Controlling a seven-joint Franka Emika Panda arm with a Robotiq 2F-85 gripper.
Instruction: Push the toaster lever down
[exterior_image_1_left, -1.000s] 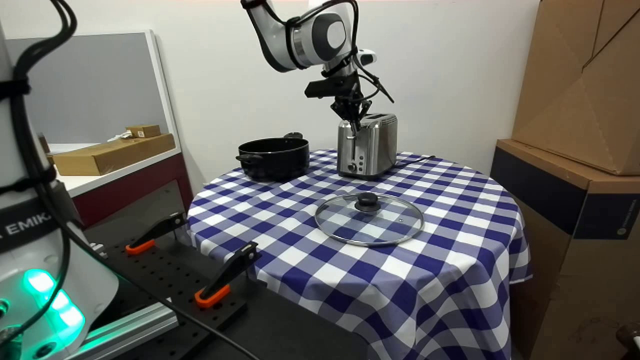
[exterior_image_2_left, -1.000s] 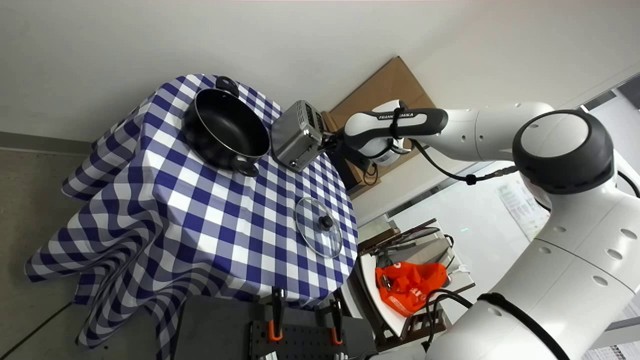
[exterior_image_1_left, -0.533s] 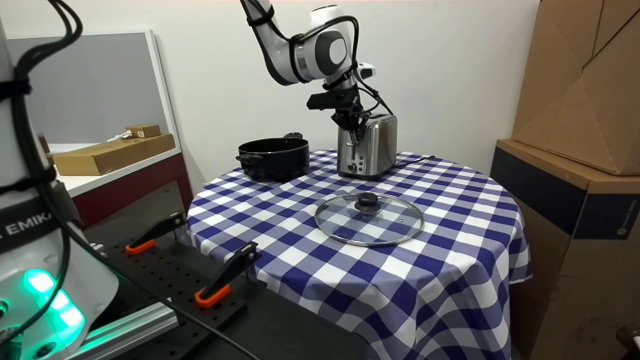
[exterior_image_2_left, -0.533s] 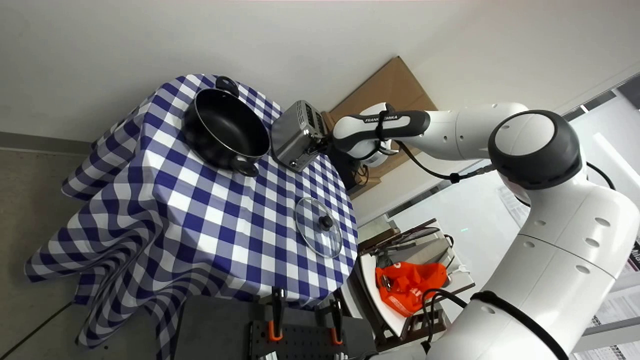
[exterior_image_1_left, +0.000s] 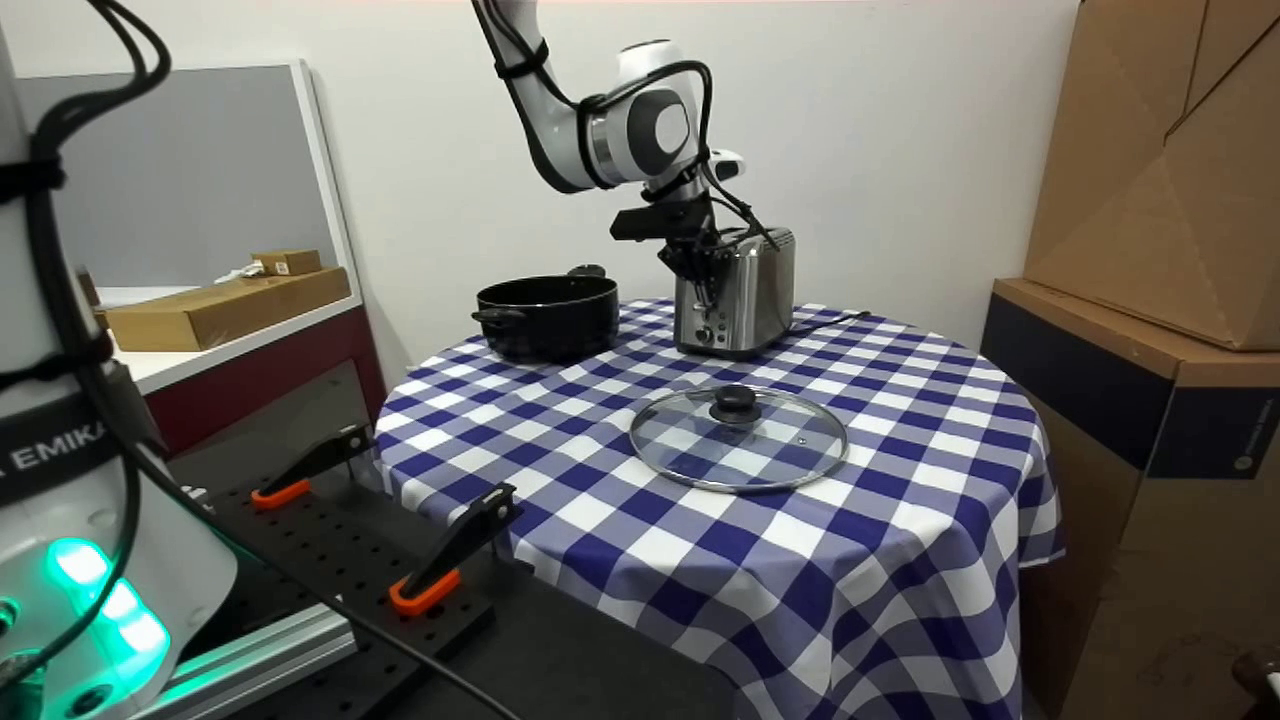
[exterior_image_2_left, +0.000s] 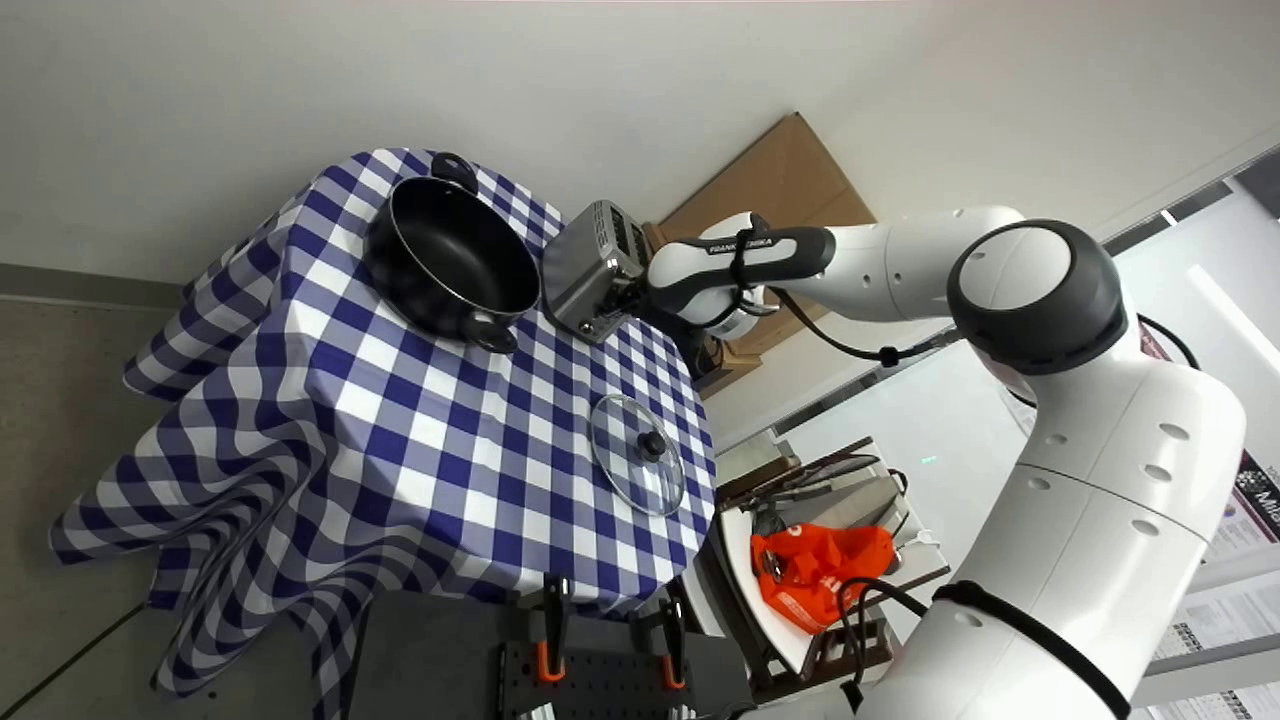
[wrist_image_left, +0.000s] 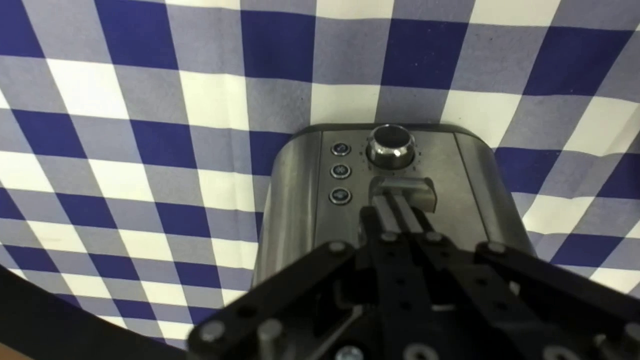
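Note:
A silver toaster stands on a blue and white checked tablecloth at the back of the table, in both exterior views. In the wrist view the toaster shows its front panel with a round knob, buttons and a wide metal lever. The lever sits low, just by the knob. My gripper is shut, its two fingertips close together with nothing between them, on top of the lever and apparently touching it. In an exterior view my gripper is low at the toaster's front and mostly hides the lever.
A black pot stands beside the toaster. A glass lid lies on the tablecloth in front. A black cord runs behind the toaster. Large cardboard boxes stand beside the table. Clamps sit on the black mounting table.
My gripper has moved down along the toaster's front, and the lever has gone down with it from high in its slot to near the knob. The toaster, pot and lid have not moved.

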